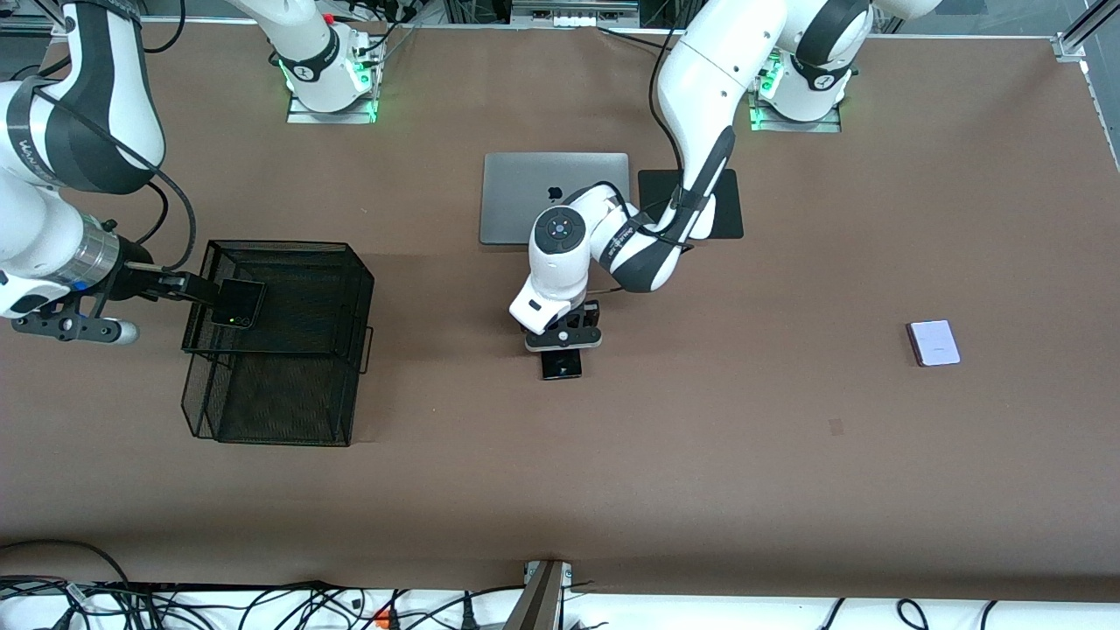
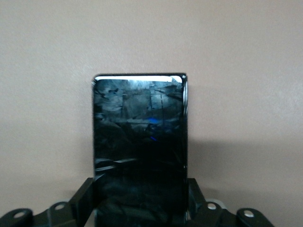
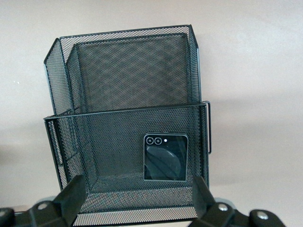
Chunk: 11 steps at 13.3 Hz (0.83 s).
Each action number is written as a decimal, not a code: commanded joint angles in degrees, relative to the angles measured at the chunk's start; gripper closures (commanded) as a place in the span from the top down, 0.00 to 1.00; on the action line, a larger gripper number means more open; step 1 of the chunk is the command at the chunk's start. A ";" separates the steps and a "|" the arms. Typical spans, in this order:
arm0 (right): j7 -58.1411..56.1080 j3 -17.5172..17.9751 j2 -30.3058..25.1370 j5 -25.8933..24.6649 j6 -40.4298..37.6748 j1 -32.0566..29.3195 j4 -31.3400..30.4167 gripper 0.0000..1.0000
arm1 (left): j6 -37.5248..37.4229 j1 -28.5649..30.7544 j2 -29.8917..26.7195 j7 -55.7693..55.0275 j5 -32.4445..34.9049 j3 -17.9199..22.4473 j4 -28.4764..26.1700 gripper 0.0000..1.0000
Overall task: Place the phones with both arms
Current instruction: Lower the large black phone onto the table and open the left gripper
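While the brown table (image 1: 787, 455) takes up nearly the whole front view, the next largest thing on it is the black mesh basket (image 1: 280, 350), a two-tier wire rack at the right arm's end. Next in size is the grey laptop (image 1: 516, 197), lid shut, lying near the robots' bases, with a black mat (image 1: 731, 206) beside it toward the left arm's end; the left arm crosses over both.

The right gripper (image 3: 139, 189) is over the basket's upper tier, its fingers (image 3: 71, 194) spread wide with nothing between them. The small squarish black phone (image 3: 165, 157) lies flat on the mesh floor of that tier, camera lenses up, apart from both fingers and closer to one of them. The basket's wire walls surround it on all sides.

The left gripper (image 1: 563, 343) is low over the middle of the table, nearer the front camera than the laptop. The long black phone (image 2: 139, 146) lies flat on the table, one end between the fingers (image 2: 83, 198), which grip its long edges. The other end juts out toward the front camera.

The pale lavender-white phone (image 1: 934, 342) lies alone toward the left arm's end, well apart from both grippers.
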 commanded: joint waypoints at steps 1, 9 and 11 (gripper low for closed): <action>-0.53 0.10 -0.08 1.05 -1.20 -0.24 0.68 0.99 | -1.28 -0.89 -0.17 -1.36 1.49 1.62 1.94 1.00; 5.16 4.48 0.01 2.10 -2.60 4.41 2.60 0.99 | -14.44 7.79 -13.16 9.41 0.44 2.85 -1.82 1.00; 9.99 7.90 2.63 2.72 -1.90 7.39 4.79 0.99 | -14.82 12.27 -18.52 15.74 -0.09 1.36 -9.01 1.00</action>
